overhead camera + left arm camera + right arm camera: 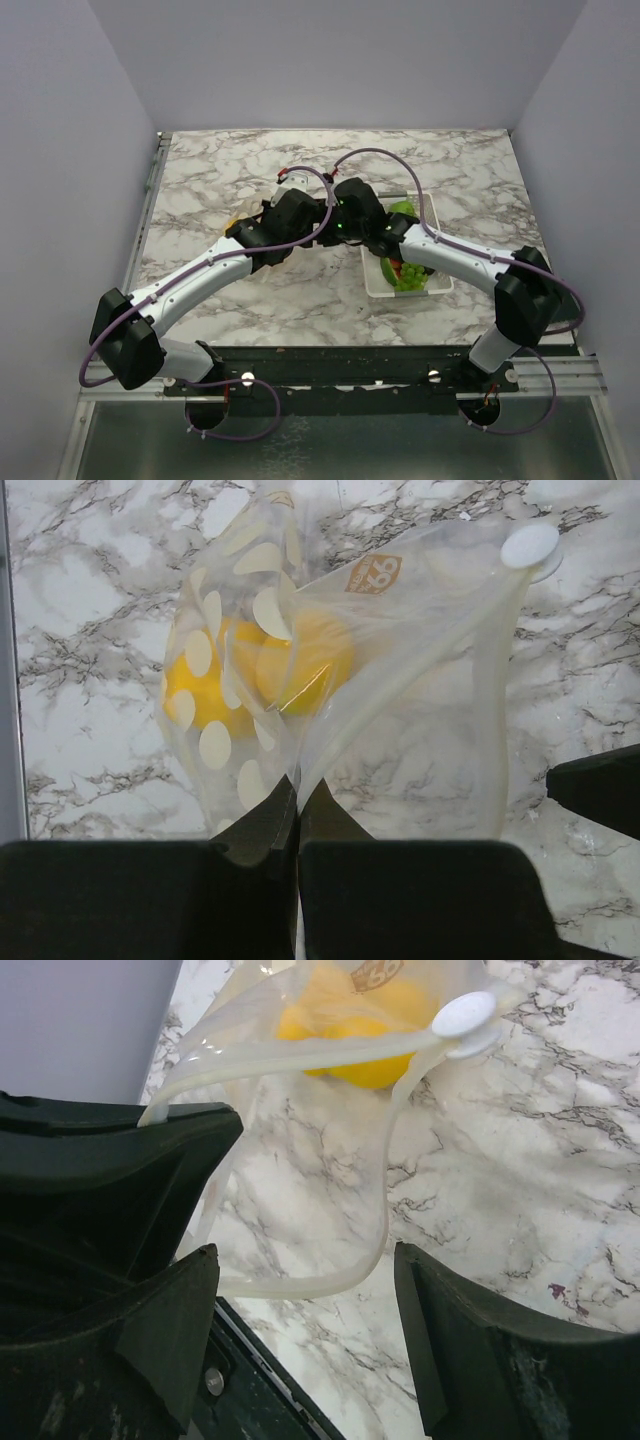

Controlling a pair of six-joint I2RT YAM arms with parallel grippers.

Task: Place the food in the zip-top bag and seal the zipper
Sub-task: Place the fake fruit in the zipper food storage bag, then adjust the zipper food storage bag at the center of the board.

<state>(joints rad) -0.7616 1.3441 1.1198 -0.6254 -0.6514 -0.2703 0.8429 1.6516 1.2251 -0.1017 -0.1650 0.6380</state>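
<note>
The clear zip-top bag (pixel 400 680) with white dots hangs over the marble, its mouth spread open. Yellow food (pixel 250 670) lies inside it, also visible in the right wrist view as a yellow lump (pixel 365 1020). My left gripper (pixel 297 792) is shut on the bag's edge. The whitish zipper (pixel 384 1190) loops down from a white round tab (pixel 465 1012). My right gripper (pixel 303 1255) stands open, and the zipper's lower loop runs loose across the gap between its fingers. In the top view both grippers (pixel 296 205) (pixel 352 205) meet at mid-table and hide most of the bag.
A white basket (pixel 372 285) sits right of centre under the right arm, with green grapes (pixel 410 275) and a green piece (pixel 403 209) in it. The black rail of the arm bases runs along the table's near edge. Grey walls stand on three sides.
</note>
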